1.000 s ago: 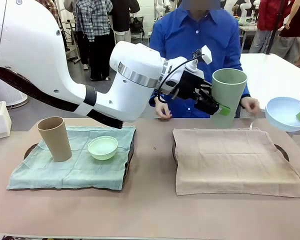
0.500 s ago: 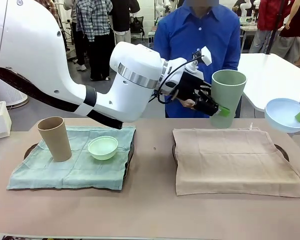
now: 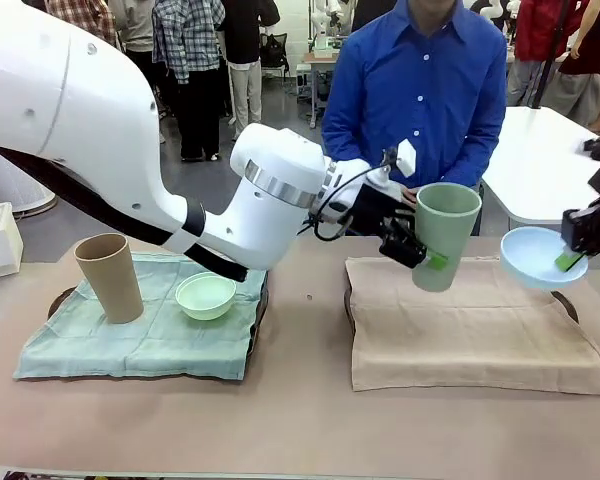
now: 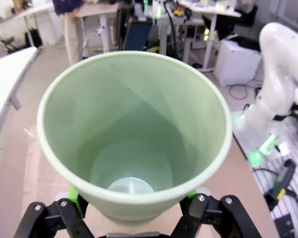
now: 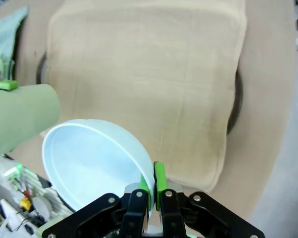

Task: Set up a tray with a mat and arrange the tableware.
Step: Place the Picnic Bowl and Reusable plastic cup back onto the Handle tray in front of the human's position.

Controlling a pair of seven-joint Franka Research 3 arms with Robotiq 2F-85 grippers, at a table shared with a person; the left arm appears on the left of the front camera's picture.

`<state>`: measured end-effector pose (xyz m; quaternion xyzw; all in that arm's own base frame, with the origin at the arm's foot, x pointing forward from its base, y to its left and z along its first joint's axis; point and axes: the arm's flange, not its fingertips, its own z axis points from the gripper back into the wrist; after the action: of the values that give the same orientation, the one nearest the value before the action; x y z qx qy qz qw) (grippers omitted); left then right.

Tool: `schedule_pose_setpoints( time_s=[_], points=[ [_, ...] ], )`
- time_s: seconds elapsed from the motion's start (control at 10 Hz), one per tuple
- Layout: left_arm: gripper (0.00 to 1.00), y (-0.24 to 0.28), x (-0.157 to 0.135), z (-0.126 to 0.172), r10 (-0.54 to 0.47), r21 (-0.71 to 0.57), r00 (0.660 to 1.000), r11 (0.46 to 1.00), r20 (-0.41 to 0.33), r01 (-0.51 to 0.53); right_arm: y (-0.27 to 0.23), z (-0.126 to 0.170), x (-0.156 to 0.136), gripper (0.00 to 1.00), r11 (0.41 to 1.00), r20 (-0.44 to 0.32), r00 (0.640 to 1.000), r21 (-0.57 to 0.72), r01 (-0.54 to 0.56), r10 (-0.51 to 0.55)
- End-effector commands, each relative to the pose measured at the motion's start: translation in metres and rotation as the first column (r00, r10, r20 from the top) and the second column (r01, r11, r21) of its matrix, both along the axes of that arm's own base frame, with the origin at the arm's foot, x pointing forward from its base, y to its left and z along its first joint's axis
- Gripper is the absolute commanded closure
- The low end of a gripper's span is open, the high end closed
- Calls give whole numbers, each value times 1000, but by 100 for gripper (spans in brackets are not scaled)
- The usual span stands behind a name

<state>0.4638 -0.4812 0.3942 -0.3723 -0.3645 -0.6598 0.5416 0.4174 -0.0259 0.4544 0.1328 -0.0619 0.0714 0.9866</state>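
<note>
Front view: left gripper (image 3: 417,250) reached across the middle and held the sage green cup (image 3: 441,234) by its lower wall, cup tilted and lifted above the far left part of the beige mat (image 3: 472,321). That mat covered a dark tray (image 3: 564,301) on the right half of the tabletop (image 3: 300,420). Right gripper (image 3: 572,258) came in from the right edge, pinched tight on the rim of the light blue bowl (image 3: 535,255), bowl tilted in the air over the mat's far right corner. On the left half lay a light green mat (image 3: 130,345) over another tray; the tan cup (image 3: 110,276) stood upright near its far left corner, the mint green bowl (image 3: 205,295) just beside it toward the middle. A person in a blue shirt (image 3: 420,90) stood at the far edge.

Left wrist view: gripper fingers (image 4: 72,218) sat on either side of the sage green cup's (image 4: 134,134) base, green pads against its wall, cup mouth facing the camera, empty inside.

Right wrist view: gripper (image 5: 151,186) closed narrow on the light blue bowl's (image 5: 94,163) rim, one pad inside and one outside. Beige mat (image 5: 149,84) lay below, tray edge showing beside it. The sage green cup (image 5: 22,116) came in from the left edge, near the bowl; I could not tell if they touched.
</note>
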Motion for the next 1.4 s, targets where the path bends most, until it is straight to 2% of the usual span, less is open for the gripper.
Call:
schedule_pose_setpoints(
  time_s=[0.0, 0.5, 0.7, 1.3],
  points=[
    [15, 0, 7, -17, -44, -21, 998, 999, 38, 44, 5, -30, 27, 95, 1000, -15, 1000, 8, 7, -7],
    [15, 13, 31, -59, -22, -40, 997, 999, 69, 25, -4, -73, 68, 95, 999, 0, 999, 2, 50, -50],
    [15, 10, 42, -67, -32, -69, 997, 997, 77, 38, -9, -87, 81, 95, 999, 1, 999, -3, 53, -53],
    [15, 13, 54, -87, -18, -139, 1000, 990, 25, 21, -13, -109, 88, 95, 998, -21, 999, -30, 49, -50]
  ],
)
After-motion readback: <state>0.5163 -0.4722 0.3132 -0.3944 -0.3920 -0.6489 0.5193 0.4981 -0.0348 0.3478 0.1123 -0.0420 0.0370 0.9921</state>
